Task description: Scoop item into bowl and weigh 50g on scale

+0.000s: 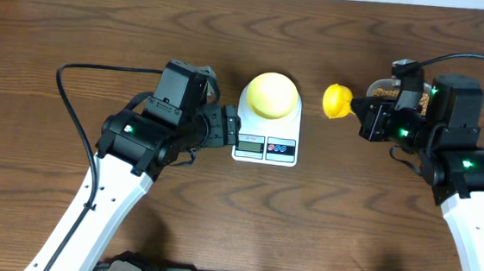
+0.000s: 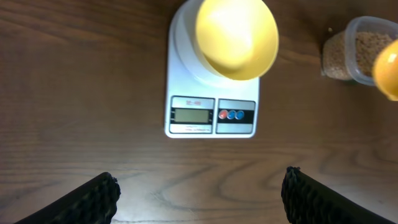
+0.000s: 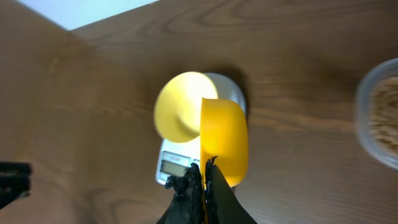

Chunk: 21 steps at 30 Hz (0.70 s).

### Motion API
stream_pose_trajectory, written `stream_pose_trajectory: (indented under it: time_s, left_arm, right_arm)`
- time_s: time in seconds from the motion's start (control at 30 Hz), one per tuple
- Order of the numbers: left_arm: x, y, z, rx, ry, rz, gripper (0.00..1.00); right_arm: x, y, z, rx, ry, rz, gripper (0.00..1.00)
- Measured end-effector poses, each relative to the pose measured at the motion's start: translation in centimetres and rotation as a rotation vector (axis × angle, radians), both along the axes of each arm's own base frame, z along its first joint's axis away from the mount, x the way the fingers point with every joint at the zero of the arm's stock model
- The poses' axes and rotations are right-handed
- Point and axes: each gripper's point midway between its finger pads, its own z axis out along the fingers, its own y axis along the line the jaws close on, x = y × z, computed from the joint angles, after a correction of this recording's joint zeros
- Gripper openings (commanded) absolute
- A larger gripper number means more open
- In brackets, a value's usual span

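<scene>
Beans (image 2: 368,42) lie at the far end of this sweep, so they come last.

At 9 o'clock from the scale (image 1: 266,142), the left arm (image 1: 128,148) is raised well above the worktop (image 1: 61,17). Its jaws stand wide open and hold nothing. The two dark fingers (image 2: 93,199) frame the scale's display (image 2: 191,115), probably parked there so the readout stays in that wrist's view. The digits are too small to read.

The scale is in the middle, front edge toward 6 o'clock. The bowl (image 1: 271,94) sits on its platform, toward 12 o'clock, so whatever is tipped in gets weighed at once. No beans show inside it, though glare washes out its bottom.

At 3 o'clock from the bowl, and clear of its rim, the scoop (image 1: 337,101) hangs in the air. The right jaws are closed tight on its handle. They hold it with the cup pointing toward the bowl. Whether it is loaded cannot be told.

Further toward 3 o'clock, half under the right arm (image 1: 461,161), stands the clear tub (image 2: 336,59) with the beans in it. It is close enough for short trips between the supply and the scale.
</scene>
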Motion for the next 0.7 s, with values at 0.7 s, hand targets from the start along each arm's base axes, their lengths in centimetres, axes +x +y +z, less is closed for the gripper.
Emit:
stream_pose_trajectory:
  time_s: [0.7]
  left_arm:
    - [-2.3,1.3,-1.5,0.092,0.087,-0.045,0.72]
  right_arm:
    - [-1.6,-2.4,2.0,-0.094,-0.066,-0.097,0.01]
